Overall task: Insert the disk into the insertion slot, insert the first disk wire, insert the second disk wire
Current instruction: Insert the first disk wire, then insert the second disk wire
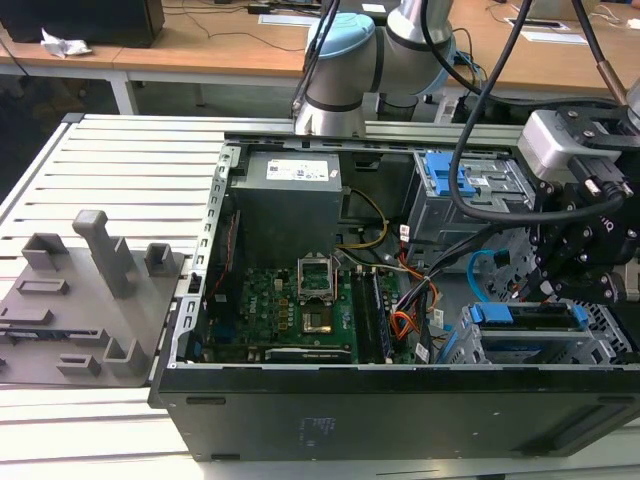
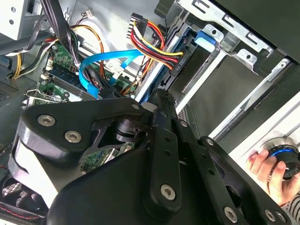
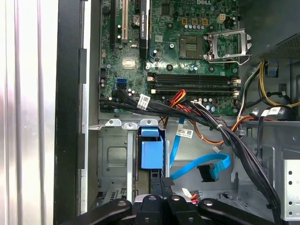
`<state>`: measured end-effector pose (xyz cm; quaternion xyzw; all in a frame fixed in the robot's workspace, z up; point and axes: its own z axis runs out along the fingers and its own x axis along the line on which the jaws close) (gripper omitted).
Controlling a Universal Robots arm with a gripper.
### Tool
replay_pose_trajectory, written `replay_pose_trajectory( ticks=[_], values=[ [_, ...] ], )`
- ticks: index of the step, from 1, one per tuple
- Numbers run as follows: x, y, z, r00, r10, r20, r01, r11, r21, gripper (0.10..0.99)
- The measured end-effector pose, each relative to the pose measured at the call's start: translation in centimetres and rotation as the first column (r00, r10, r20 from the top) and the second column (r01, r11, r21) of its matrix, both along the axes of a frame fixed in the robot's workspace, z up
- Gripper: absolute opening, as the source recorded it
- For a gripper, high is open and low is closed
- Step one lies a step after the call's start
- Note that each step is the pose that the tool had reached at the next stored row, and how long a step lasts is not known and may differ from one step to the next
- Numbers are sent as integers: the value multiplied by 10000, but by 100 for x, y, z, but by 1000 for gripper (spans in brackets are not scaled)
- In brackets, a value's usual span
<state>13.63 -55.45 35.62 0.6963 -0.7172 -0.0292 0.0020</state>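
Disk step apparently finishing: the clenched hand [image 3: 161, 183] hovers by the disk [image 3: 152, 152], lodged in the insertion slot [image 3: 115, 159]; second disk wire [image 2: 110, 57] unplugged.

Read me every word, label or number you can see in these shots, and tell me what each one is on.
Nothing reads clearly enough to quote.
Sticker on the power supply: print too small to read.
White tags on the black cables: too small to read.
Motherboard: tiny white markings, too small to read.
Outer wall of the case: faint marks, blurred.
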Motion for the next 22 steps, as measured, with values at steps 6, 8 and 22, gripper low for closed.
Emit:
replay_pose_trajectory(
  ticks=[6,8,22],
  values=[
    [0,0,-1,10000,0,0,0,10000,0,106],
    [0,0,-2,10000,0,0,0,10000,0,114],
    [39,346,-9,10000,15,-1,-15,10000,-3,302]
  ],
)
